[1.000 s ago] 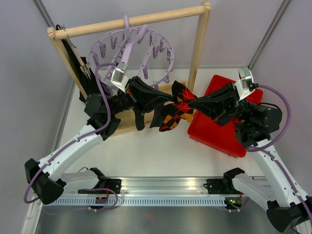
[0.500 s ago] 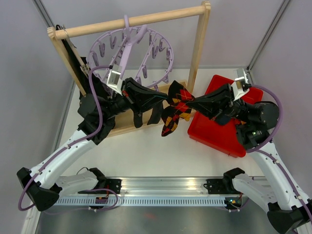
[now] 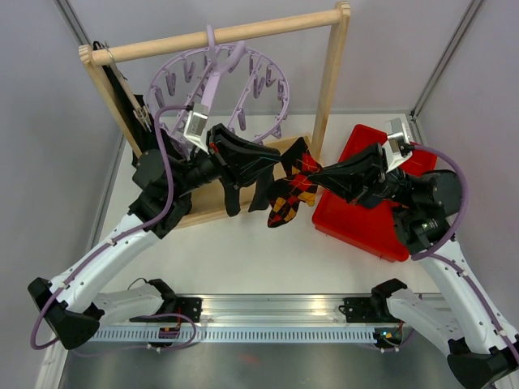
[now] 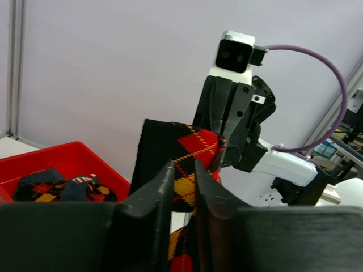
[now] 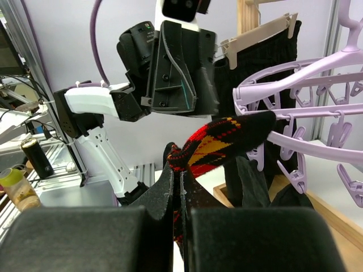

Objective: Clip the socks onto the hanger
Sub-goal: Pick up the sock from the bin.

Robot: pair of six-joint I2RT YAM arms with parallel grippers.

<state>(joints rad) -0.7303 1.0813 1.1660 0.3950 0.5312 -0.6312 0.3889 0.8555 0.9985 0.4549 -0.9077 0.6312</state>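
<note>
Left gripper (image 3: 276, 164) is pressed onto the black sock with orange, red and yellow argyle diamonds (image 3: 293, 191), just beside the near rim of the round pale-lilac plastic hanger (image 3: 209, 85). Right gripper (image 3: 318, 173) pinches the sock's far edge, farther from that hanger.

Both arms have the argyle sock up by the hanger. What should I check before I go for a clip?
1. Left claw grip on the argyle sock: no, opening around the fabric.
2. Right claw grip: ok, shut on the same sock.
3. Sock off the red tray: ok, it hangs between the two claws.
4. Empty clips on the hanger: ok, several on the far rim hang bare.
5. Sock edge lined up with one clip: cannot tell. The right wrist view only shows the sock overlapping the rim.
</note>
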